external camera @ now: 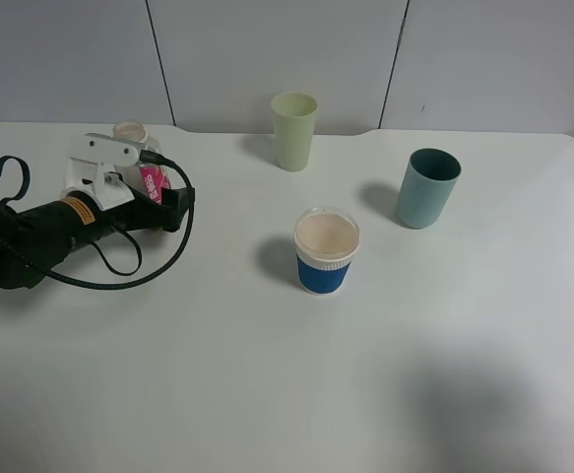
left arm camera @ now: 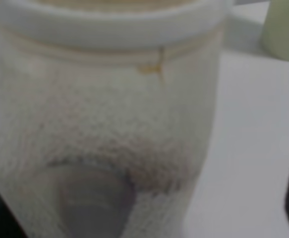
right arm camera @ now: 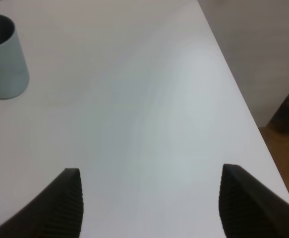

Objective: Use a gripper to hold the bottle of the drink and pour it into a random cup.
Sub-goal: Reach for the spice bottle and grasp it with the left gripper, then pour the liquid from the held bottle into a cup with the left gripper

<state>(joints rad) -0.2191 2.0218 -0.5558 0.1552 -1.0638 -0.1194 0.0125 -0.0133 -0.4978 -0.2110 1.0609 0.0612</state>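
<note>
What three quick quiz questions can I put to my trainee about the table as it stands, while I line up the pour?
1. True or false: the blue-sleeved cup stands upright, its mouth open to the top.
2. Which one stands farthest right in the exterior high view? A) pale green tumbler B) teal tumbler C) blue-sleeved cup
3. Short answer: which arm's gripper is at the bottle?

Key:
1. True.
2. B.
3. The left gripper; its wrist view is filled by the bottle.
</note>
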